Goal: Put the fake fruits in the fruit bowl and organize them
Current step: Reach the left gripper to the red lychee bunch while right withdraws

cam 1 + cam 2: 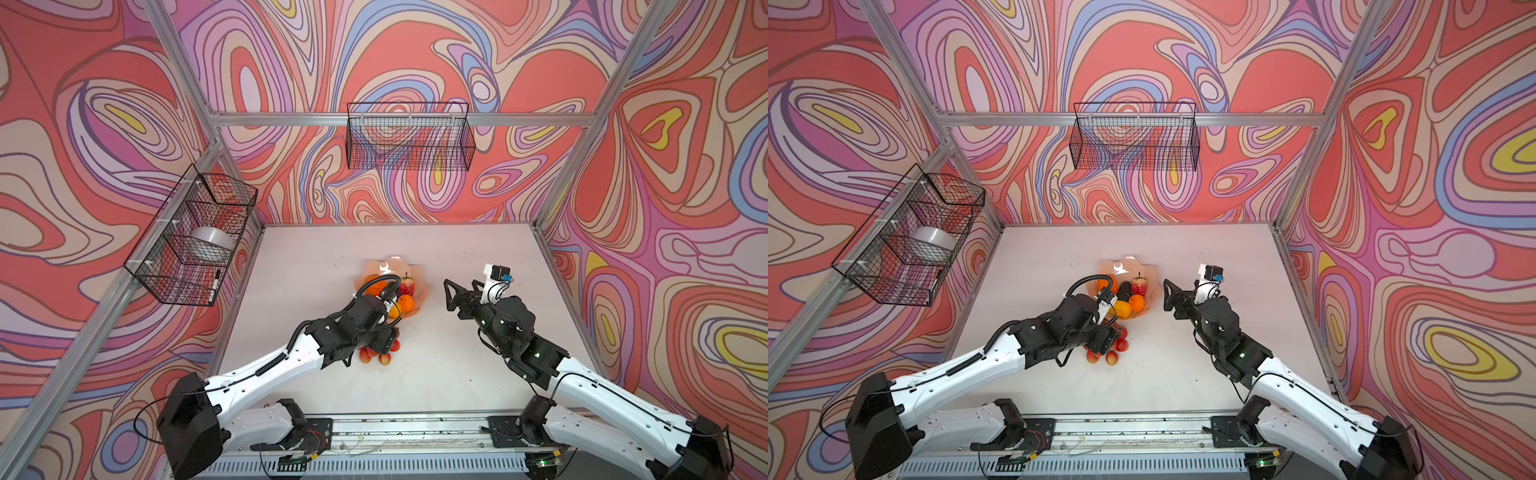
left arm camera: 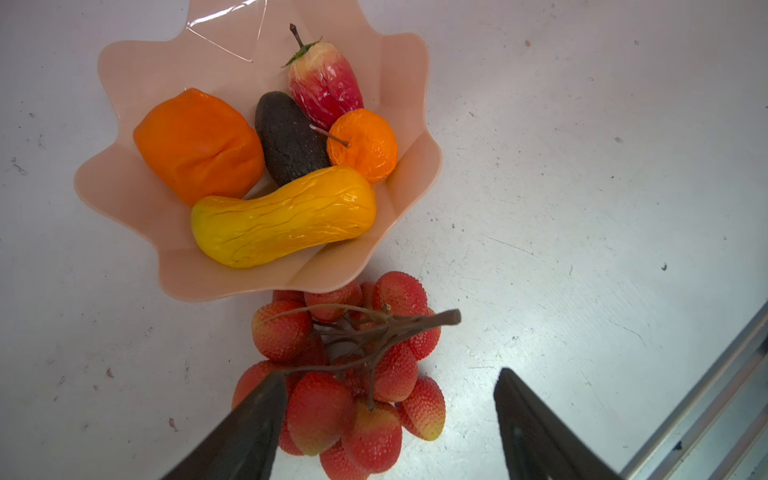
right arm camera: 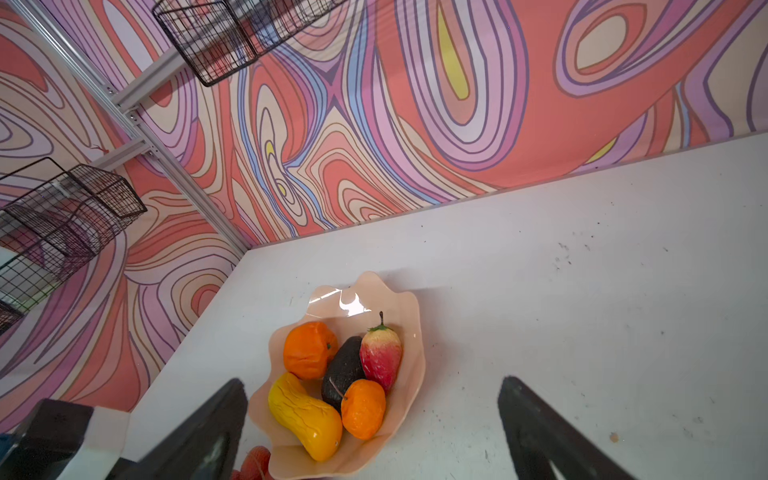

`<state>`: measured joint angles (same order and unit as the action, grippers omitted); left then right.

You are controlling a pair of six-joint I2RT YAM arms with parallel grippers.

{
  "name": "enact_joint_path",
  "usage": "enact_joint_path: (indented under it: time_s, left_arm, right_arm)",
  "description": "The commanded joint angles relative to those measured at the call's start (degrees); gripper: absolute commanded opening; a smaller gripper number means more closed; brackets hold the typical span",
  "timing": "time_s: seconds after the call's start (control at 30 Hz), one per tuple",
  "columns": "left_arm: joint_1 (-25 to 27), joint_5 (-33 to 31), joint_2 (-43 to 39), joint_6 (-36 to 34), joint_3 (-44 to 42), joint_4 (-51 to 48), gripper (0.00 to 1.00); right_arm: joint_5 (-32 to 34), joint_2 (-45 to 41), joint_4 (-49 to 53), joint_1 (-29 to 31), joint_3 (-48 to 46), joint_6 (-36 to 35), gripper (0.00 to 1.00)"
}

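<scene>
The pale pink fruit bowl (image 2: 124, 62) (image 1: 420, 286) sits mid-table. It holds the large orange (image 2: 199, 145), the dark avocado (image 2: 286, 137), the strawberry (image 2: 324, 87), the tangerine (image 2: 365, 145) and the yellow gourd (image 2: 282, 216). The red lychee bunch (image 2: 357, 374) (image 1: 1113, 356) lies on the table against the bowl's near rim. My left gripper (image 2: 390, 374) hangs open over the bunch; one finger overlaps its side, the other stands clear of it. To the right of the bowl, my right gripper (image 3: 372, 381) (image 1: 451, 295) is wide open and empty, pointing toward the bowl.
A black wire basket (image 1: 409, 137) hangs on the back wall. Another basket (image 1: 195, 237) on the left wall holds a white roll and a marker. Aluminium frame posts stand at the table's corners, and a metal rail (image 2: 706, 395) runs along the table's edge.
</scene>
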<state>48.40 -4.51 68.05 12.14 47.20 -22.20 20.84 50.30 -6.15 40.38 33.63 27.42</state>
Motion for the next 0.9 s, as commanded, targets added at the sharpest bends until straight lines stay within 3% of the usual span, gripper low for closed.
enact_joint_path:
  time_s: [0.0, 0.33, 0.47, 0.7, 0.87]
  left_arm:
    - [0.3, 1.0, 1.6, -1.4, -1.1, 5.1, 0.78]
    - [0.2, 2.1, 6.7, -3.0, -2.5, 11.9, 0.64]
    - [0.2, -0.3, 9.4, -2.7, -1.7, 12.4, 0.53]
    - [0.3, -2.5, 11.0, -1.1, -0.3, 10.6, 0.22]
    - [0.3, -2.5, 8.9, -0.2, -0.9, 8.9, 0.11]
  right_arm:
    - [1.2, -0.2, 2.2, -0.7, -1.9, 1.8, 0.98]
    - [0.6, -0.1, 0.2, -2.0, -3.7, 3.4, 0.97]
    - [0.5, -0.4, 0.3, -2.4, -3.8, 3.4, 0.97]
    - [0.6, -1.4, 0.5, -2.8, -4.5, 3.5, 0.97]
    - [0.6, -1.3, 0.0, -3.0, -5.0, 3.6, 0.97]
